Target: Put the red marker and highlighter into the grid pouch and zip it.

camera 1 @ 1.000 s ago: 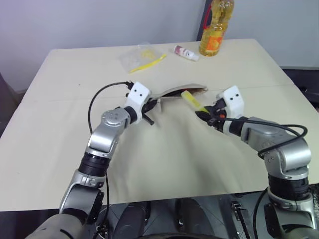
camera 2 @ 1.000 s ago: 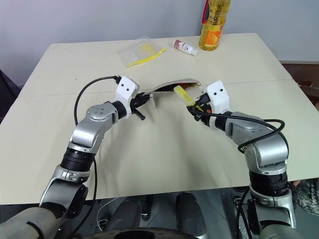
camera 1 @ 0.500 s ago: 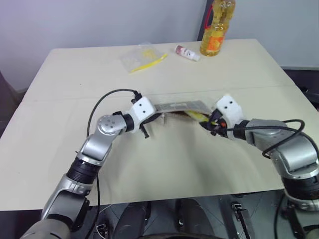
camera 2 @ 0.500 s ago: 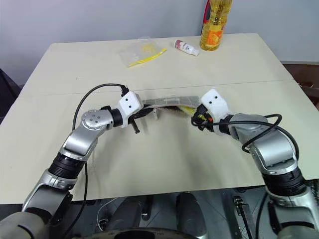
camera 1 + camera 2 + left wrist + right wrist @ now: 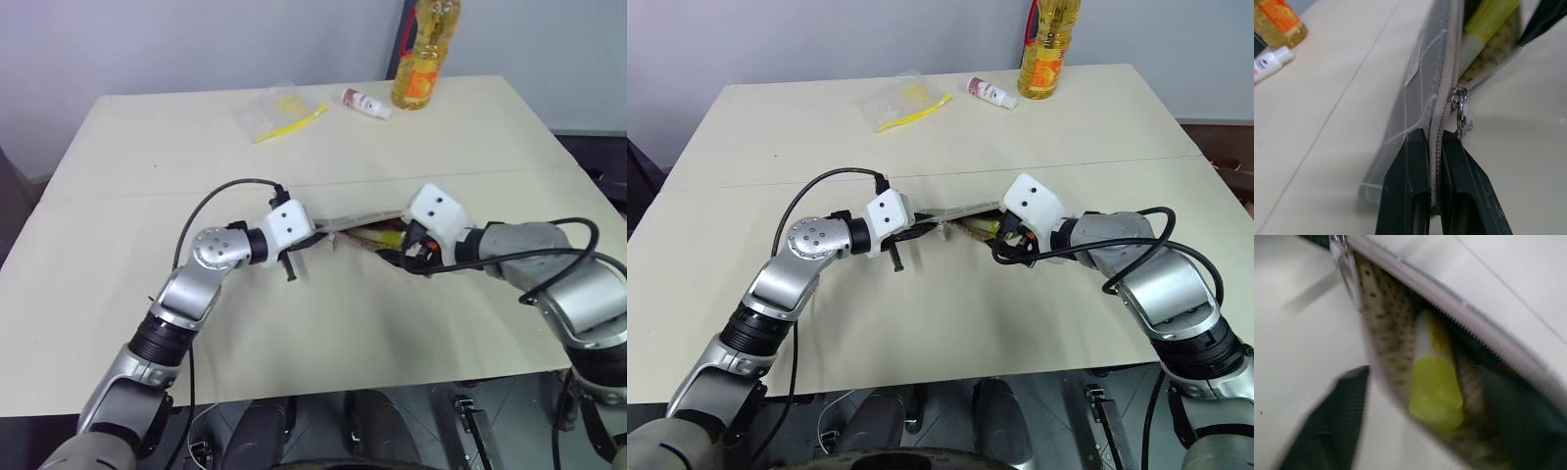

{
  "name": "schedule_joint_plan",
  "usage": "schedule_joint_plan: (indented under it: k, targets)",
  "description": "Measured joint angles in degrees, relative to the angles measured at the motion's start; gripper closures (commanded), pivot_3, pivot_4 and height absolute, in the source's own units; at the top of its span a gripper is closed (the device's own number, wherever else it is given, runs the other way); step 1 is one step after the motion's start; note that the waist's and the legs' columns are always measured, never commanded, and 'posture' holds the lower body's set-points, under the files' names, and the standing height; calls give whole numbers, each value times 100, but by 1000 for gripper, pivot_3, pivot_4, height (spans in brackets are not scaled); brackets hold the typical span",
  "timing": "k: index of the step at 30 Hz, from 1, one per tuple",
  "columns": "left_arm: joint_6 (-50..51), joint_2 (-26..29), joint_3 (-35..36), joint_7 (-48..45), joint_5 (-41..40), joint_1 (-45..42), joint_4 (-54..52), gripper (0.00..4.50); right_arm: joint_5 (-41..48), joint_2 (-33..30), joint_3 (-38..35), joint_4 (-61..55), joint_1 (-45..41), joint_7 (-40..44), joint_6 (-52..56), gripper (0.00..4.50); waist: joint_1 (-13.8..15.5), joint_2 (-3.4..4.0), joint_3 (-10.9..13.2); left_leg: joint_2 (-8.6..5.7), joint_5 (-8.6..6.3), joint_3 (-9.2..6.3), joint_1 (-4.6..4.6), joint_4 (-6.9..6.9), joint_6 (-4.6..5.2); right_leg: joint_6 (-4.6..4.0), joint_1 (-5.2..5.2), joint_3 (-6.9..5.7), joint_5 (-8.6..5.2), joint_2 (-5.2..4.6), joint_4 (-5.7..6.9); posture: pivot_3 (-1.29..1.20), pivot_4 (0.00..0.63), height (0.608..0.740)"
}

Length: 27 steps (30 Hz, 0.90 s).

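The grid pouch (image 5: 358, 217) lies mid-table with its mouth gaping towards me. My left gripper (image 5: 1434, 139) is shut on the pouch's zip edge, just short of the zip pull (image 5: 1463, 108). The yellow highlighter (image 5: 1434, 390) lies inside the open pouch, also seen as the highlighter (image 5: 384, 236) in the head view. My right gripper (image 5: 405, 253) is at the pouch mouth, open, with its fingers (image 5: 1327, 428) wide apart and off the highlighter. A faint red spot (image 5: 1501, 365) shows deeper inside; I cannot tell whether it is the red marker.
At the far side of the table stand a yellow oil bottle (image 5: 419, 59), a small white tube with a white cap (image 5: 365, 103) and a clear bag with a long yellow item (image 5: 279, 113). Bare tabletop (image 5: 323, 343) lies in front of the pouch.
My right gripper pushed the highlighter into the pouch, let it go and opened. The left gripper drew the pouch edge back towards me, and the pouch sank lower.
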Motion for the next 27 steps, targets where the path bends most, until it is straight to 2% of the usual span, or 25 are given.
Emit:
schedule_joint_plan:
  k: [7,10,14,17,19,23,27]
  targets:
    - [1353,-563,345,374,-509,-132,-117,4500,1083,27,-1505,-332,-59,539,-99,161,96,-2,2,1,-1,-3,-3,7,3,3,3,-5,1,2,1,0,150,740]
    - [1920,-818,495,595,-697,-399,-83,4500,1522,146,-1803,-521,30,551,35,161,118,-3,2,1,-1,-4,-3,10,3,3,5,-6,1,3,2,0,150,740]
    - [2362,-1072,662,827,-870,-783,62,4500,1705,569,-1421,-816,355,155,196,161,95,-6,2,1,-1,-3,-3,10,3,3,5,-6,1,2,1,0,150,740]
    - [2489,-1246,664,930,-918,-916,138,4500,1301,1426,-724,-598,369,-771,341,161,69,-5,2,2,1,-4,-2,7,-1,2,-4,-3,1,4,12,0,150,740]
    - [2529,-1251,680,975,-969,-939,144,4500,1110,1859,-540,-357,352,-1262,472,161,81,-4,2,1,3,-4,-3,5,-3,2,-9,-2,1,4,15,0,150,740]
    - [2729,-1265,695,1008,-1088,-941,131,4500,707,2240,-448,111,183,-1851,422,161,109,-4,2,-2,3,-3,-3,7,-3,2,-6,-2,2,4,14,0,150,740]
    - [2861,-1310,696,1060,-1181,-939,58,4500,420,2441,-283,471,171,-2069,227,161,102,-4,2,-2,3,-3,-3,7,-3,2,-6,-2,2,5,14,0,150,740]
